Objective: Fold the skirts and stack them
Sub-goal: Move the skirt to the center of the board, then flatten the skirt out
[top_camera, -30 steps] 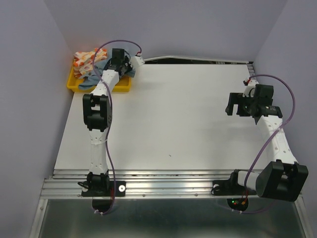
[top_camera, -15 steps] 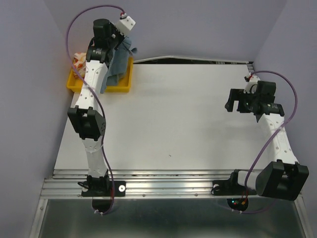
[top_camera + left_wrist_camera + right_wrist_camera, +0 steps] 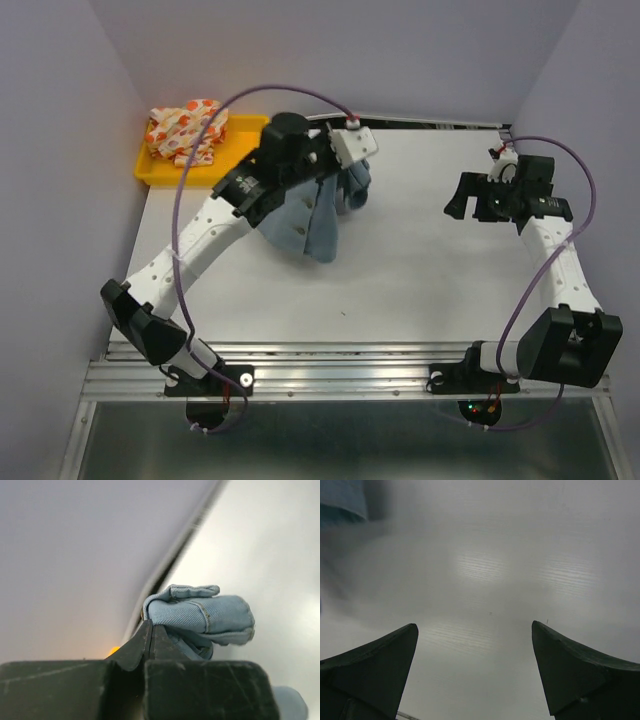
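Denim skirt point(image 3: 305, 215) is soft and floppy, I'd guess light but bulky, and it hangs bunched from my left gripper point(image 3: 151, 627), which is clamped tight on one edge. Waistband corners would be the better hold so it drapes flat. It's dangling over the table point(image 3: 400, 270), well right of the yellow tray point(image 3: 150, 172) where the spotted skirt point(image 3: 185, 128) lies. A second ago I was down in that tray. My right gripper point(image 3: 462, 205), far right of the tray, is wide open, empty, and barely shifted.

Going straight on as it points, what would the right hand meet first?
Ahead of the right hand, probably the bare table; the denim skirt is off to the side, depth unclear.
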{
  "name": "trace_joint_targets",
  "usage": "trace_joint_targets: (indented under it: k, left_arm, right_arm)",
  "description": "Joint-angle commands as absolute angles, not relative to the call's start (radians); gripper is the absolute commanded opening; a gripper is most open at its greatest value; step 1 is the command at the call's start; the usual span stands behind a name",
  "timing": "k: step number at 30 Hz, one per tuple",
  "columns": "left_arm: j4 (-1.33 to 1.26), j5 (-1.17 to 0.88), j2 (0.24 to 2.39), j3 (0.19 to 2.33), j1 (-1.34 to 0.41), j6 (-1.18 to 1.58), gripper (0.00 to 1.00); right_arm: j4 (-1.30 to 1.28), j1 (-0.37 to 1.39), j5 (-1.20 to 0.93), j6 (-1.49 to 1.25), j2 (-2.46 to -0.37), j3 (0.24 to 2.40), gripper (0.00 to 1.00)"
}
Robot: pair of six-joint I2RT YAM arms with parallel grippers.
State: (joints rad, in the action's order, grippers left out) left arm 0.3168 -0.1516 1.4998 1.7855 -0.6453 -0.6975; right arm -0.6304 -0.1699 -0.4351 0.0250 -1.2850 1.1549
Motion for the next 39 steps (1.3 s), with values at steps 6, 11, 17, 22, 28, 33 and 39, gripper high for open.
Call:
trace_joint_targets:
  k: [6, 11, 17, 22, 28, 33, 39]
  left_arm:
    - [0.512, -0.531, 1.689, 1.488, -0.936, -0.617, 0.2]
    - [0.615, -0.647, 1.657, 1.522, -0.897, -0.636, 0.36]
    - [0.637, -0.634, 1.571, 1.437, -0.804, -0.677, 0.36]
    - [0.545, -0.519, 1.621, 1.43, -0.635, -0.569, 0.41]
    - [0.561, -0.372, 1.771, 1.425, -0.525, -0.6, 0.49]
    - [0.545, -0.316, 1.802, 1.368, -0.465, -0.623, 0.5]
    - [0.489, -0.216, 1.831, 1.261, -0.465, -0.641, 0.5]
  right_arm:
    - [-0.716, -0.175, -0.454, 0.023, -1.356, 1.227, 1.0]
    - [-0.729, -0.175, -0.554, 0.028, -1.394, 1.164, 0.96]
    - [-0.664, -0.175, -0.676, -0.043, -1.508, 1.109, 0.8]
    - [-0.679, -0.161, -0.833, -0.075, -1.627, 1.144, 0.67]
    - [-0.692, -0.037, -0.842, -0.06, -1.675, 1.089, 0.68]
    - [-0.7, 0.112, -0.744, -0.04, -1.7, 1.063, 0.79]
    - [-0.724, 0.231, -0.672, -0.011, -1.769, 1.078, 0.76]
